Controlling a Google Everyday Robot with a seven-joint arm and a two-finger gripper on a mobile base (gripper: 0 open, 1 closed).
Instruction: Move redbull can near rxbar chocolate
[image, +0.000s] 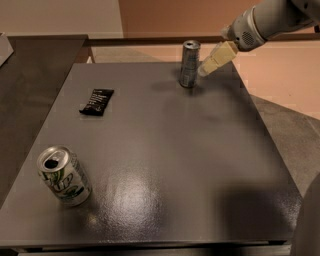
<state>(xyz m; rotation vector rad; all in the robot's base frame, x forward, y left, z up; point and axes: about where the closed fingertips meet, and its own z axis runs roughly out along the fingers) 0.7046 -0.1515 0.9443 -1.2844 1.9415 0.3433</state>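
The redbull can (189, 64) stands upright at the far middle of the dark grey table (165, 150). It is tall, slim and silver-grey with a pull-tab top. The rxbar chocolate (96, 101), a flat black wrapper with white print, lies on the left half of the table, well apart from the can. My gripper (204, 71) comes in from the upper right on a grey arm; its cream-coloured fingers (216, 58) point down-left, with the tip just right of the can.
A wider silver can with green markings (64, 175) stands near the table's front left corner. A dark counter (30, 65) runs along the left. The table's right edge drops to a grey floor (290, 130).
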